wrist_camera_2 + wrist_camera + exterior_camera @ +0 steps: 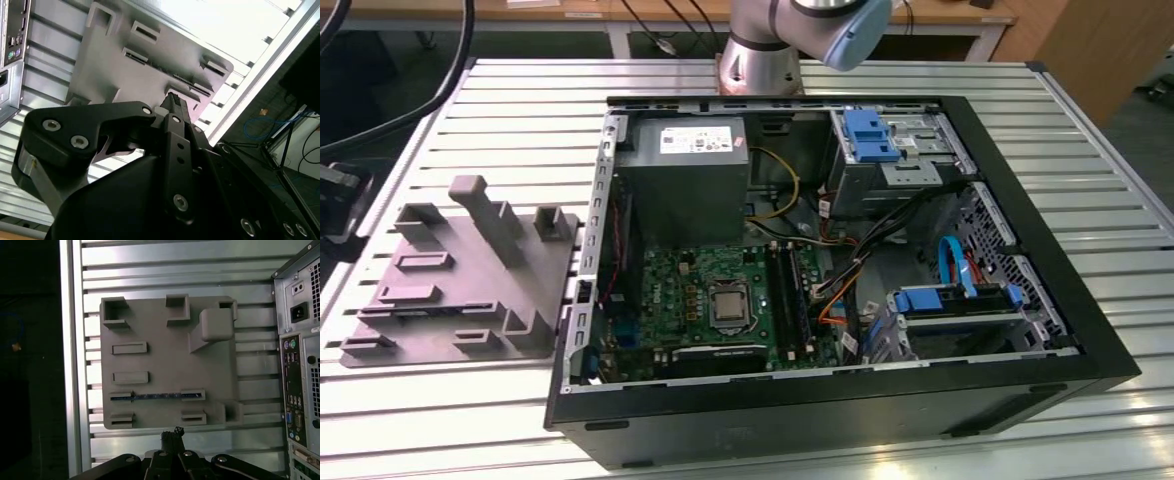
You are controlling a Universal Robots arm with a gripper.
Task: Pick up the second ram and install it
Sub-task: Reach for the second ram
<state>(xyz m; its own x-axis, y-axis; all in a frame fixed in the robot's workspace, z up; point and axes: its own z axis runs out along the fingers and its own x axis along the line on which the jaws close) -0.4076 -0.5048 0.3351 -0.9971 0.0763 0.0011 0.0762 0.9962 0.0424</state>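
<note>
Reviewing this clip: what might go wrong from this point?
The second ram stands thin on edge between raised holders of the grey tray; the gripper hovers off to its side, so a misaligned descent may strike the tray. In the exterior view, loose cables crowd the memory slots, risking a snag.

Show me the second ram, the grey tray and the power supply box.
second ram (157,396): first wrist view, middle of its blue edge.
grey tray (150,335): first wrist view, bare flat face.
power supply box (680,195): exterior view, grey face.

light: even overhead | glare: table slats (225,20) blown white | case (827,420) interior dim
</note>
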